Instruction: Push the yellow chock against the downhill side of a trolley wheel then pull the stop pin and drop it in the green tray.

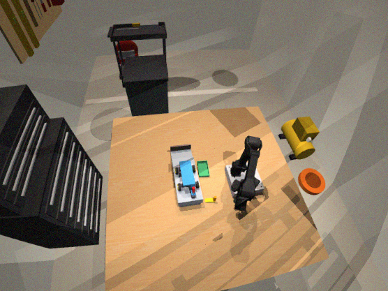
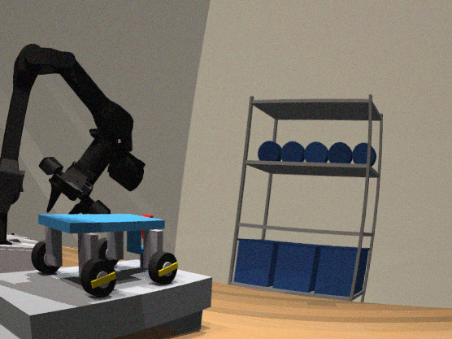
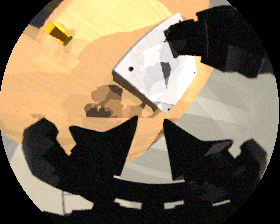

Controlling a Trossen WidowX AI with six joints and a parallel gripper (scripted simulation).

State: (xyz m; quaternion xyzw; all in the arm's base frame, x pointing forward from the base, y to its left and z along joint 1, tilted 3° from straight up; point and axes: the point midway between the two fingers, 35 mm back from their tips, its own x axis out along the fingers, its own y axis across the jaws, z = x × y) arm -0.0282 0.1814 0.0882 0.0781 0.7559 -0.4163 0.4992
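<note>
The blue trolley (image 1: 187, 175) (image 2: 102, 220) stands on the grey ramp (image 1: 181, 157) (image 2: 122, 315). The red-headed stop pin (image 1: 193, 189) (image 2: 147, 216) is upright at the trolley's uphill end. The yellow chock (image 1: 209, 200) (image 3: 59, 33) lies on the table beside the ramp's uphill end, its orange handle toward the arm's side. The green tray (image 1: 203, 169) lies beside the ramp, on the arm's side. My gripper (image 2: 61, 212) (image 3: 150, 119) is partly open with nothing between its fingers. It hangs above the table near the arm's base, well to the side of the chock and clear of the trolley.
The arm's white base plate (image 1: 229, 175) (image 3: 145, 75) is on the table (image 1: 146, 231). A dark end stop (image 1: 181, 148) crosses the ramp's downhill end. Beyond the table are a black drawer cabinet (image 1: 52, 175), a yellow machine (image 1: 298, 140) and an orange ring (image 1: 303, 186).
</note>
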